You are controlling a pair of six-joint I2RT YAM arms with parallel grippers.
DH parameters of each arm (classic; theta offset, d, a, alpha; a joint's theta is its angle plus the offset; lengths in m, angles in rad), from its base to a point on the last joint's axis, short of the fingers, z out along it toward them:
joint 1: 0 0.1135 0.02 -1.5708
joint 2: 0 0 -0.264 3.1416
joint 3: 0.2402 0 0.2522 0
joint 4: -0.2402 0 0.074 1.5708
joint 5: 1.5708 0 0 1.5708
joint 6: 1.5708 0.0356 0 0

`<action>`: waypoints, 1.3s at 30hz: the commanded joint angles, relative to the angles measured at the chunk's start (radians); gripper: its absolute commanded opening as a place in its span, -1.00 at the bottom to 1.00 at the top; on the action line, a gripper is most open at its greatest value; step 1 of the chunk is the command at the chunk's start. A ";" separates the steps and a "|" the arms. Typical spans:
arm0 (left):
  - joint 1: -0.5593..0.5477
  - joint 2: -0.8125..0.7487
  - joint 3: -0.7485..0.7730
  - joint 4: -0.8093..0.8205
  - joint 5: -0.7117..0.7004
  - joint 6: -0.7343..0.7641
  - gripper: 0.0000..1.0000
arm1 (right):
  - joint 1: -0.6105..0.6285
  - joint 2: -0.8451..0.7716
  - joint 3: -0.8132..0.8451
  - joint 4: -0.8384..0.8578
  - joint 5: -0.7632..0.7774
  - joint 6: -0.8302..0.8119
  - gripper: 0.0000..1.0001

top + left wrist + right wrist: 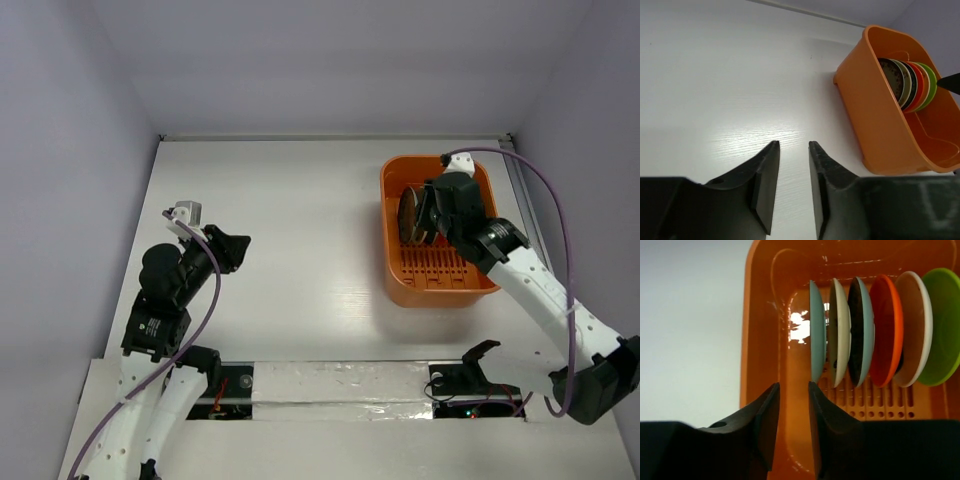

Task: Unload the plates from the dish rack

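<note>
Six small round plates (860, 330) stand on edge in a row inside the orange plastic dish rack (392, 250), at the right of the white counter (300, 270). The right hand (794, 386) hovers over the rack by the pale blue end plate, jaws narrowly parted and empty. The left hand (794, 145), likewise parted and empty, hangs well apart from the rack.

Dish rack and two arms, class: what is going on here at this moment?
Two robot arms are set to unload plates from an orange dish rack. Six plates stand on edge in a row inside the rack, and none lies on the table in view. The right gripper hangs over the rack beside the pale blue end plate, jaws slightly apart, holding nothing. The left gripper hangs over the table, away from the rack, also empty.
</note>
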 commanded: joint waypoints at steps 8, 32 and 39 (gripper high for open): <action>-0.004 -0.023 -0.017 0.069 -0.010 -0.009 -0.31 | 0.008 0.175 0.125 -0.015 0.112 -0.026 -0.22; -0.004 -0.043 -0.020 0.074 -0.006 -0.015 -0.24 | 0.008 0.481 0.229 -0.021 0.337 -0.049 -0.65; -0.004 -0.047 -0.020 0.075 -0.003 -0.015 -0.23 | 0.029 0.450 0.287 -0.044 0.374 -0.092 -0.91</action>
